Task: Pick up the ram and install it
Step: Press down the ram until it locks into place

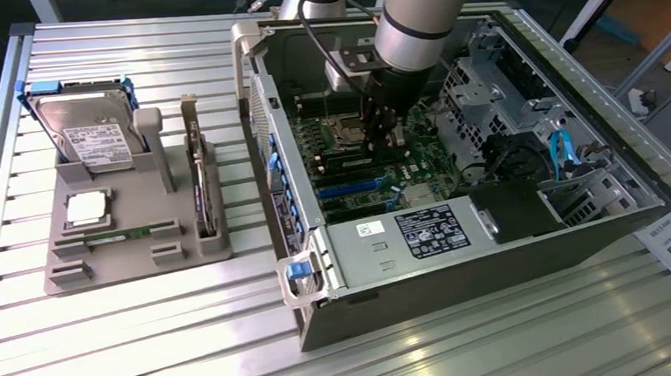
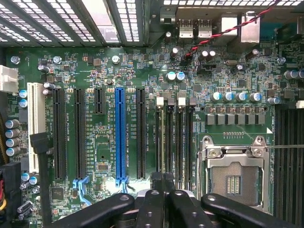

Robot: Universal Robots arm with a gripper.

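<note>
gripper (image 1: 376, 124) is down inside the open pc case (image 1: 617, 223), over the motherboard (image 1: 364, 164), fingers clenched. in wrist view the gripper (image 2: 161, 190) sits right above the memory slots (image 2: 173, 137) beside the cpu socket (image 2: 235, 173); a thin stick stands edge-on in one slot under the fingertips, prob the ram (image 2: 163, 137), can't tell if it's fully seated. on the exterior view's left, grey holder (image 1: 140, 244) w/ hard drive (image 1: 94, 137) and square silvery chip (image 1: 86, 208).
</note>
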